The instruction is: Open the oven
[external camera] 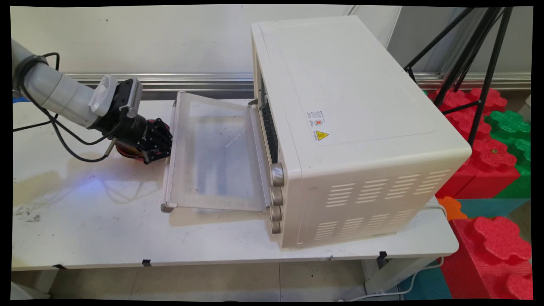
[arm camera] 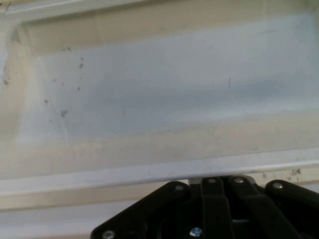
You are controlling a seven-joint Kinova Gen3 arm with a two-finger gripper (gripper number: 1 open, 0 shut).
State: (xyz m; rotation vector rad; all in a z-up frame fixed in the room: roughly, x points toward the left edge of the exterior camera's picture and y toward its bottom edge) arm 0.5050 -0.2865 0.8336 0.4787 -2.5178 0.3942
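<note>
A cream toaster oven (external camera: pixel 352 106) stands on the white table (external camera: pixel 85 221), its glass door (external camera: pixel 216 153) folded down flat towards the left. My black gripper (external camera: pixel 163 142) is right at the door's outer edge, by the handle bar (external camera: pixel 168 170) and close to its middle. A reddish-brown round thing (external camera: pixel 124 151) lies on the table under my wrist, mostly hidden. In the hand view the door's glass pane (arm camera: pixel 174 94) fills the picture, its frame edge (arm camera: pixel 149 174) lies just ahead of the black linkage (arm camera: pixel 214 209), and the tips are hidden.
Several round knobs (external camera: pixel 277 174) line the oven's front by the door hinge. Black cables (external camera: pixel 63 140) hang from my arm over the table's left part. A black tripod (external camera: pixel 480 63) and red and green foam blocks (external camera: pixel 488 161) stand to the right, off the table.
</note>
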